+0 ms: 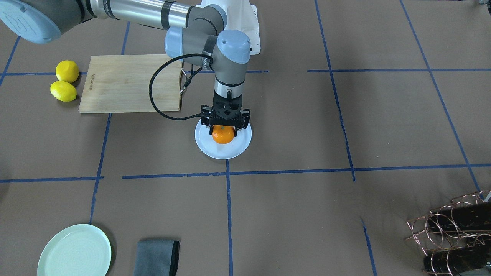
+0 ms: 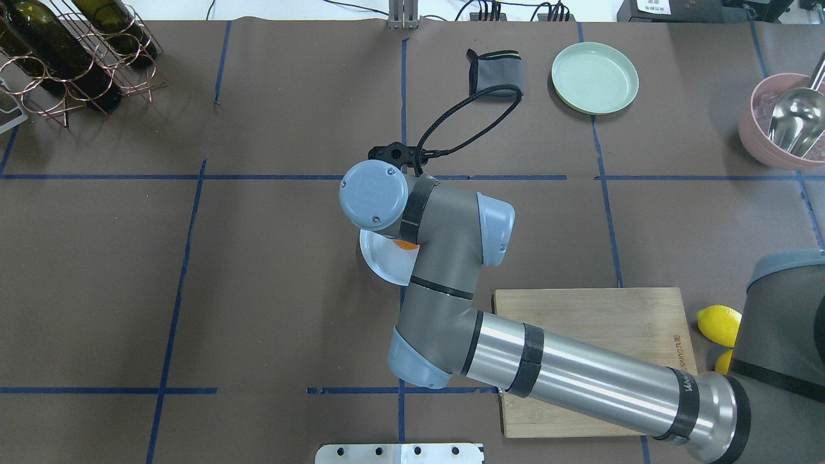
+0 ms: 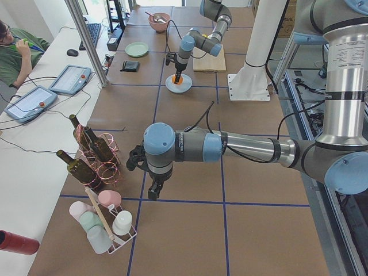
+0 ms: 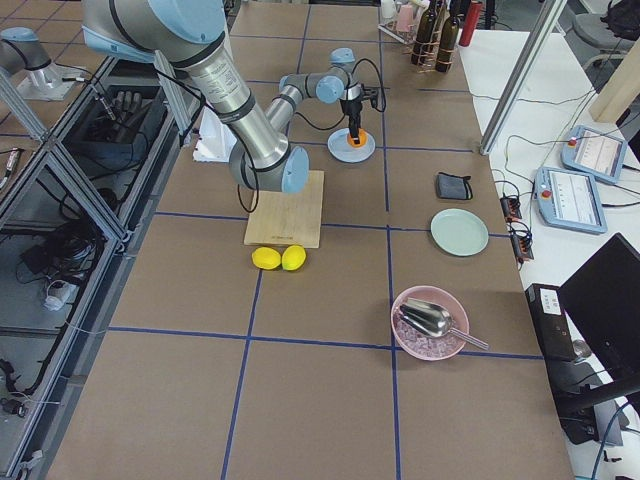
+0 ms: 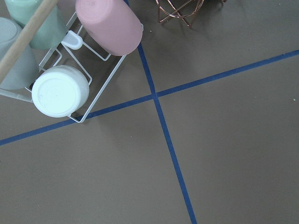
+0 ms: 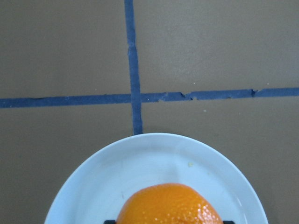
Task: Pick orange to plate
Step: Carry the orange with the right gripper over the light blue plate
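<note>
The orange (image 1: 223,135) sits between the fingers of my right gripper (image 1: 223,130), over the middle of the pale bluish-white plate (image 1: 230,151). The gripper points down at a slight tilt and its fingers press against both sides of the fruit. The right wrist view shows the top of the orange (image 6: 169,205) low in the picture, with the plate rim (image 6: 140,149) curving around it. From overhead, the wrist hides all but a sliver of the orange (image 2: 406,245) and the plate's edge (image 2: 380,258). My left gripper (image 3: 154,190) hangs far off near the bottle rack; I cannot tell whether it is open or shut.
A wooden cutting board (image 1: 130,82) lies beside the plate, with two yellow lemons (image 1: 65,81) past it. A mint-green plate (image 1: 74,251) and a grey cloth (image 1: 157,257) lie across the table. A wine rack (image 1: 456,234), a pink bowl with a scoop (image 2: 786,122) and a cup rack (image 5: 60,60) stand at the edges.
</note>
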Available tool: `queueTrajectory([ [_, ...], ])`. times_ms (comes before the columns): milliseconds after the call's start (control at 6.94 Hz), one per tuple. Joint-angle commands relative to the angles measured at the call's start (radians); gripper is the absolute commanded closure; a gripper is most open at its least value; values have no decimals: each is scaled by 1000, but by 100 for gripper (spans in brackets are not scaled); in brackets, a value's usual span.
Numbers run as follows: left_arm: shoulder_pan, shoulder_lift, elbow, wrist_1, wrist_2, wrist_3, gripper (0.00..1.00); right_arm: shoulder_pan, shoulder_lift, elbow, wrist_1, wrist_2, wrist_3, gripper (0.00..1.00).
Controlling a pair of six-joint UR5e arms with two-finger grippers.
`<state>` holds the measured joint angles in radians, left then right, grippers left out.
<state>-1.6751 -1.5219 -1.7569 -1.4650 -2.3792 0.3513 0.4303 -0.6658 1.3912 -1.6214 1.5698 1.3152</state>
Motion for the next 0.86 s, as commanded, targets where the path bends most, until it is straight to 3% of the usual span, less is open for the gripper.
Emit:
queueTrajectory([
  [0,0,3,-1,0,0,0,0,-15,2,-9,-6,-14,6,14],
  [144,0,3,-3,0,0,0,0,-15,2,-8,-8,-14,6,0],
  [432,0,5,-4,0,0,3,0,22,2,41,-9,5,-13,0],
  [721,0,3,-1,5,3,8,0,156,-47,182,-85,169,-145,0],
])
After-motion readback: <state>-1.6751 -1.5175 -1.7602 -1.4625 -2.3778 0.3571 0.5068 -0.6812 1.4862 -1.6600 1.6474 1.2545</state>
